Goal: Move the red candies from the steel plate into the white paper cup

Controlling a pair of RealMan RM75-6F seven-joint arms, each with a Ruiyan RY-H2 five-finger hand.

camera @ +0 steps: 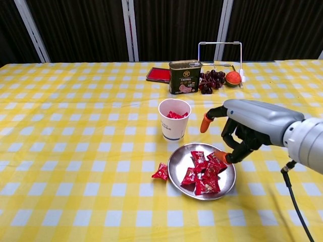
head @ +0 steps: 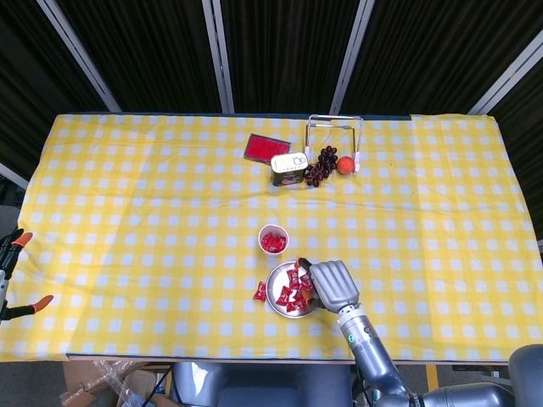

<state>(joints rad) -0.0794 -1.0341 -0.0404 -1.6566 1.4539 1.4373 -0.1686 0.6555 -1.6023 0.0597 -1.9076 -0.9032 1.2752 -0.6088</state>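
Note:
The steel plate lies near the table's front edge with several red candies piled in it. Just behind it stands the white paper cup, upright, with red candies inside. One stray red candy lies on the cloth left of the plate. My right hand hovers over the plate's right side, fingers apart and holding nothing; one orange fingertip is close above the candies. My left hand shows only at the left edge of the head view.
At the back stand a green tin can, a flat red box, dark grapes, an orange fruit and a wire frame. A black cable hangs from my right arm. My left hand's orange-tipped fingers show at the table's left edge.

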